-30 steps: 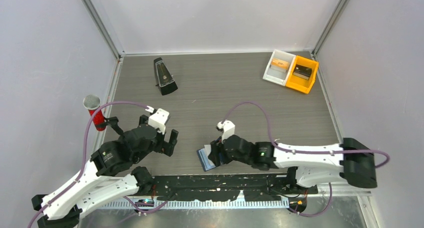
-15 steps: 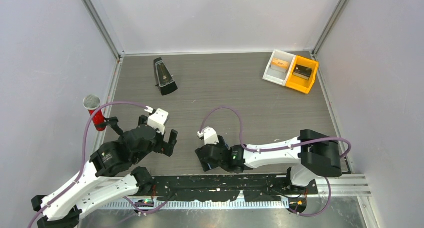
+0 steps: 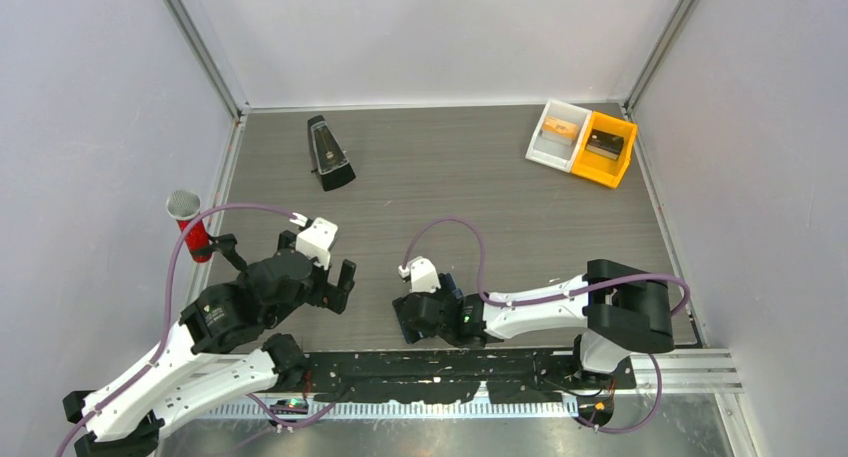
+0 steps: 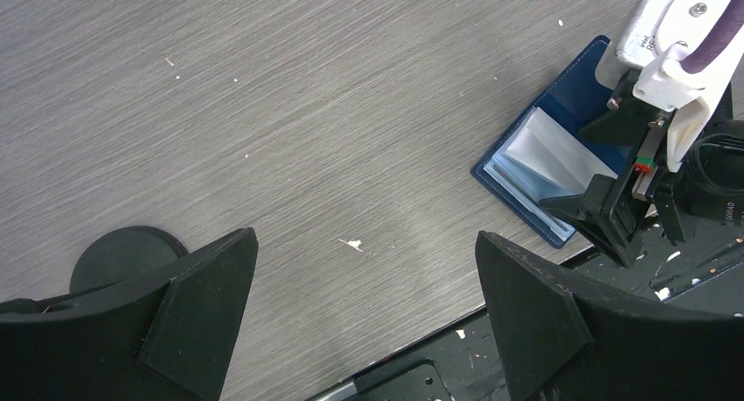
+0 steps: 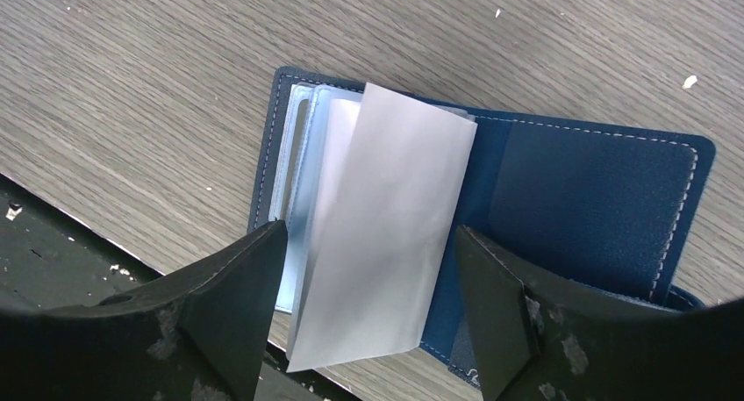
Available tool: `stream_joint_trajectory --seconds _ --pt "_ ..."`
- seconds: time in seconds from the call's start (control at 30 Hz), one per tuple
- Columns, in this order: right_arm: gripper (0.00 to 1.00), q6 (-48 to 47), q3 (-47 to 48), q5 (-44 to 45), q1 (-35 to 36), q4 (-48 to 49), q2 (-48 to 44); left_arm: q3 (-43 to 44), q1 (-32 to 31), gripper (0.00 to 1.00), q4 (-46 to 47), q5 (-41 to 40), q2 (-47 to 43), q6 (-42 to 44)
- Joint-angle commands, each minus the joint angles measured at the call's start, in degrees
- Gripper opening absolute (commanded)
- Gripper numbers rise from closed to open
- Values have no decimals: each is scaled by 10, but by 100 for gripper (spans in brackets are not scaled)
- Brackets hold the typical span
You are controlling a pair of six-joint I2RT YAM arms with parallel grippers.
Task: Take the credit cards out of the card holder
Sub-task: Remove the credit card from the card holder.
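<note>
The card holder (image 5: 597,190) lies open at the table's near edge, dark navy outside with a lighter blue slotted half (image 5: 294,173). A whitish card (image 5: 386,225) stands tilted up out of the slotted half. My right gripper (image 5: 364,322) is open, one finger on each side of the whitish card, just above the holder. In the top view the right gripper (image 3: 408,315) hides the holder. The left wrist view shows the holder (image 4: 535,186) and the card (image 4: 561,151) at far right. My left gripper (image 4: 368,322) is open and empty over bare table, left of the holder. No orange-yellow card shows.
A black metronome (image 3: 328,154) stands at the back left. A red-handled microphone (image 3: 190,227) stands by the left wall. A white and yellow bin pair (image 3: 583,142) sits at the back right. The black rail (image 3: 450,362) runs along the near table edge, right by the holder.
My right arm has swung left and lowered over the holder, which showed beside it a second ago and is now covered. The left arm has not moved.
</note>
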Motion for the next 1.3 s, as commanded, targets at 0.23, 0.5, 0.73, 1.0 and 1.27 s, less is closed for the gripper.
stream_joint_trajectory --seconds 0.23,0.5,0.73,1.0,1.27 --pt "79 24 -22 22 1 41 4 6 -1 99 19 23 1 -17" --pt "80 31 -24 22 1 47 -6 17 -1 98 36 91 12 -73" --pt "81 33 -16 33 1 39 7 -9 -1 97 52 84 10 -113" --pt "73 54 -26 51 1 32 4 -63 -1 95 77 73 -26 -180" --pt "59 75 -74 12 -11 119 -55 -113 -1 86 113 91 -21 -231"
